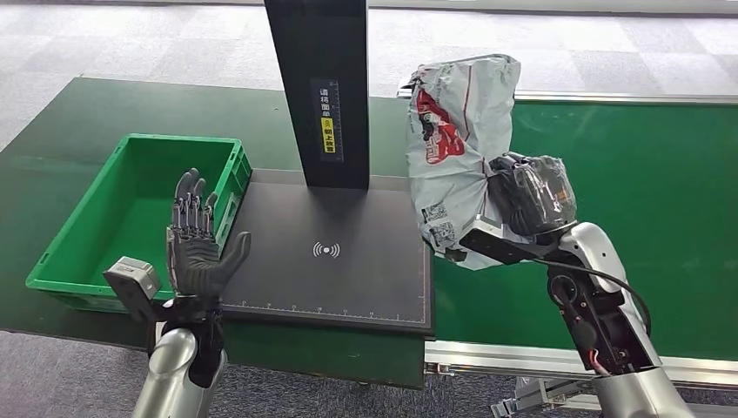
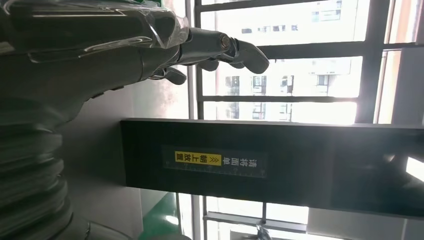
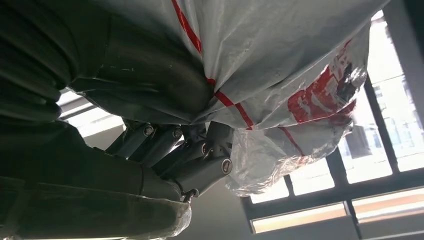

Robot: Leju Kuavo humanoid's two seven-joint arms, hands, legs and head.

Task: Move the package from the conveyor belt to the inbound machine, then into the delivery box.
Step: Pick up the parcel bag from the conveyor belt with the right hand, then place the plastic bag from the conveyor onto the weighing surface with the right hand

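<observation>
Right hand (image 1: 529,196) is clamped on the package (image 1: 457,144), holding it upright in the air, at about 3 o'clock from the scan pad (image 1: 326,252) and over the belt (image 1: 661,218) edge. So we're mid-carry to the machine, I'd say. Next it needs to swing toward 9 and lower flat. Left hand (image 1: 198,246) is raised, fingers spread, holding nothing, beside the bin (image 1: 130,209)

On my feed the package (image 1: 457,148) is silvery grey plastic with red lettering and thin red lines, plus small white labels printed in black. My right hand (image 1: 529,193) is dark grey under a clear film; my left hand (image 1: 198,244) is black. The conveyor belt (image 1: 644,200) is bright green, and the delivery box (image 1: 130,218) a lighter green. The inbound machine (image 1: 335,252) is matte black with a white wave symbol, and its post carries a yellow-and-white label.
</observation>
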